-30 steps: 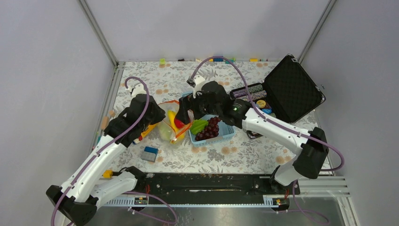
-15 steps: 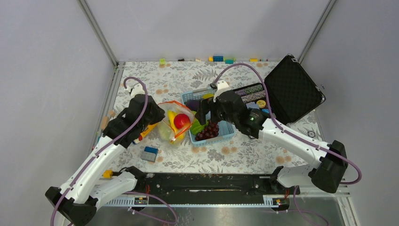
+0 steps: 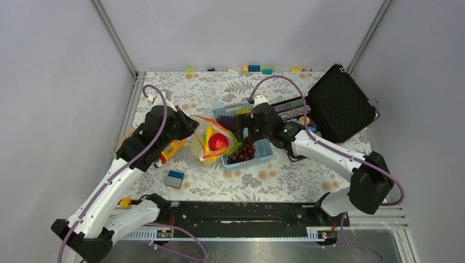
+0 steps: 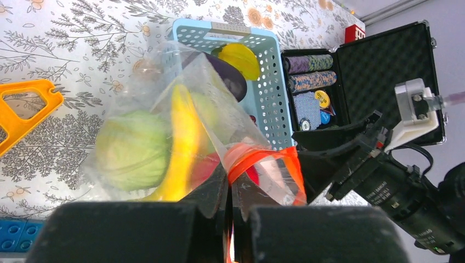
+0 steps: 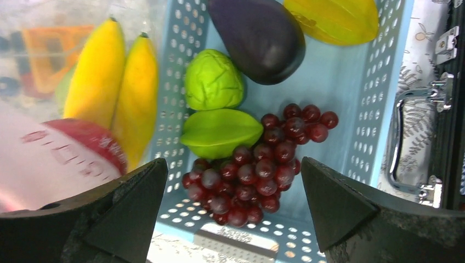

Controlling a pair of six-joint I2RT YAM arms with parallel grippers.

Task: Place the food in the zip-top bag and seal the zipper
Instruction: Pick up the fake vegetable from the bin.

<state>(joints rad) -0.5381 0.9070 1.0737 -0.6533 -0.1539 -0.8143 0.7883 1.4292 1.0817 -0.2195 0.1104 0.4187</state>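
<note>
The clear zip-top bag (image 3: 204,143) lies left of the blue basket (image 3: 267,155), its mouth held up. My left gripper (image 3: 188,127) is shut on the orange-red zipper (image 4: 263,159) at the mouth, pinched at my left gripper (image 4: 230,205). Inside the bag are a yellow banana (image 4: 183,137), a pale green cabbage-like head (image 4: 131,150) and a red apple (image 3: 217,141). My right gripper (image 3: 245,134) is open and empty above the basket (image 5: 340,87), over the dark grapes (image 5: 252,170); it also shows in the right wrist view (image 5: 233,181). Beside the grapes lie a green star-shaped piece (image 5: 219,131) and a green crinkled head (image 5: 213,82).
The basket also holds a dark purple eggplant (image 5: 257,30) and a yellow piece (image 5: 332,16). An open black case (image 3: 340,104) with poker chips stands right of the basket. An orange toy (image 3: 173,149) and a blue block (image 3: 175,178) lie left of the bag. Small blocks (image 3: 255,68) line the far edge.
My right gripper left the bag's mouth and moved right to above the basket; the red apple now lies in the bag. My left gripper kept its hold and shifted slightly farther.
</note>
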